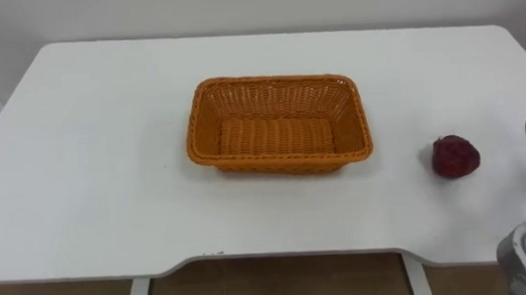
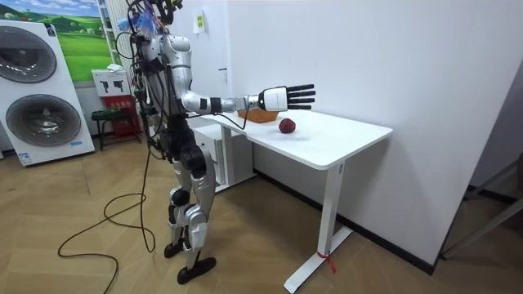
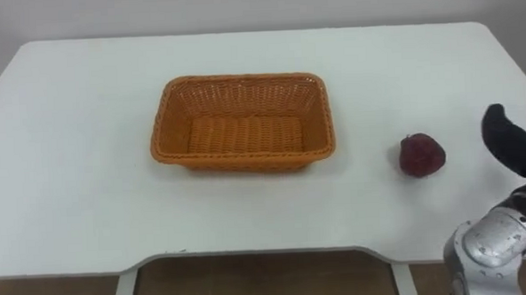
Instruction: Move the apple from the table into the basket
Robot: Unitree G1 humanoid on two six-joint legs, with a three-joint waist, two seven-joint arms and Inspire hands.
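Fingers (image 2: 304, 95) straight and spread, the right hand (image 2: 275, 99) hangs open above the white table (image 3: 67, 129), holding nothing. The dark red apple (image 3: 421, 154) lies on the tabletop just to the hand's left, not touching it. Further left, mid-table, sits an orange wicker basket (image 3: 246, 159). The robot stands upright at the table's near edge.

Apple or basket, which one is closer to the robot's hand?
The dark red apple: it lies near the open right hand, not touching it, while the orange basket sits farther to the left.
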